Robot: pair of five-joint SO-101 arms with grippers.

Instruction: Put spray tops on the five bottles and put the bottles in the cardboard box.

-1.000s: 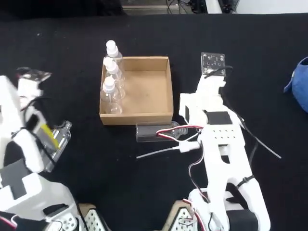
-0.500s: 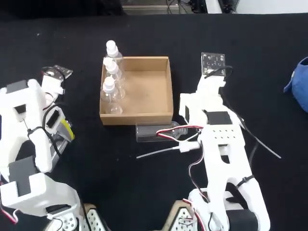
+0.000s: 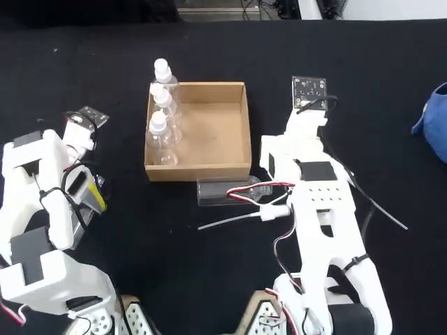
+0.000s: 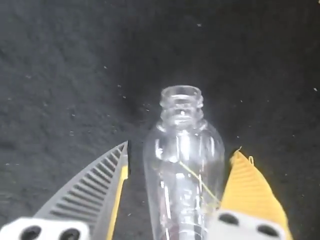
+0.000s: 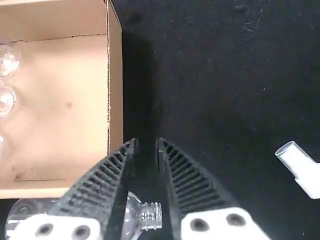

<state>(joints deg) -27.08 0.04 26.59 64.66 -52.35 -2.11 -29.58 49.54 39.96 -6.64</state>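
The cardboard box (image 3: 209, 167) holds three clear bottles (image 3: 162, 122) with white spray tops in a row along one wall. My left gripper (image 4: 182, 149) is part open around an uncapped clear bottle (image 4: 182, 165), and its yellow finger (image 3: 94, 195) shows left of the box. Another uncapped bottle (image 3: 223, 192) lies on its side against the box's near wall. My right gripper (image 5: 147, 145) hangs shut and empty just above that bottle's neck (image 5: 150, 216). A white spray top (image 3: 269, 211) with a long tube lies beside this bottle. Another spray top (image 5: 300, 169) lies farther off.
The table is covered in black cloth. A blue object (image 3: 436, 125) sits at the right edge. A thin white tube (image 3: 383, 211) sticks out from under the right arm. Open cloth lies between the left arm and the box.
The left arm has swung away from the near edge towards the box's side, reaching over its bottle, which is now under the arm in the high view. The right arm has kept still.
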